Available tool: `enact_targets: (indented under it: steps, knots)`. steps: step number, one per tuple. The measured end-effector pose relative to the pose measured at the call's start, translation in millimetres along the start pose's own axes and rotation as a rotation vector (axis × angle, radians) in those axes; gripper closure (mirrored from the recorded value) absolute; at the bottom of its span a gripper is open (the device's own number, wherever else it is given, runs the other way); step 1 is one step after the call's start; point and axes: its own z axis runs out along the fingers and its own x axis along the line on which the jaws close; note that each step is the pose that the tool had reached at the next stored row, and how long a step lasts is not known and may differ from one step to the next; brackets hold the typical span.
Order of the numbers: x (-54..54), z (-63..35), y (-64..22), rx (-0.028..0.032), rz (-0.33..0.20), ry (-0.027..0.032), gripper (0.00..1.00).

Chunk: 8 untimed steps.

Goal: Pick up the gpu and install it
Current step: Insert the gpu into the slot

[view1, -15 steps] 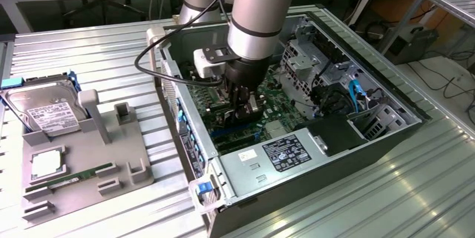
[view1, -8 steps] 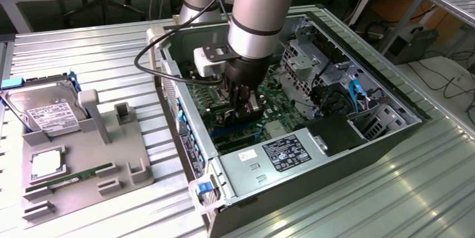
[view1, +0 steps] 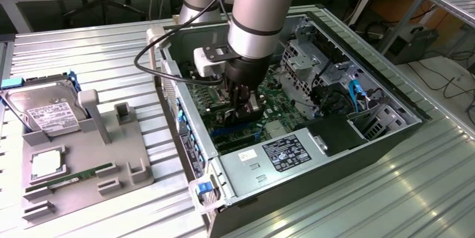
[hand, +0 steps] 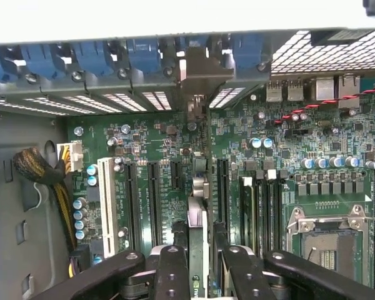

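**Graphics card held edge-on above the motherboard slots**

An open black and grey metal computer case (view1: 386, 132) is laid on its side on a ribbed, silver metal table (view1: 97, 54). The grey tubular robot arm (view1: 256, 15) is reached down into the case, and the black pincer (view1: 245, 117) is seen low over the green motherboard (view1: 278, 107).

In the wrist view the pincer (hand: 198, 265) is clamped on the gpu (hand: 199, 206), a thin flat card seen edge-on, with one black finger (hand: 172, 272) pressed to each face. The card is stood upright between two long black expansion slots (hand: 155, 200), its silver end bracket (hand: 194, 75) set against the perforated rear wall of the case beneath a row of blue plastic clips (hand: 140, 56). Whether the card's edge is touching the slot cannot be told.

Towards the exterior view's left, a grey moulded plastic fixture (view1: 82, 165) is placed on the table, well apart from the case. A silver hard drive with a white label (view1: 44, 110), a square silver processor (view1: 46, 163) and a narrow green RAM stick (view1: 70, 178) are held on it. A grey boxy power supply with a black label (view1: 278, 157) is fitted at the near end of the case.
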Motion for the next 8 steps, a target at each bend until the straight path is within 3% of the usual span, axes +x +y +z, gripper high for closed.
enact_targets:
  steps: [8]
  knots:
    - [0.0,6.8,-0.1,-0.0085,0.000,0.0009,0.74]
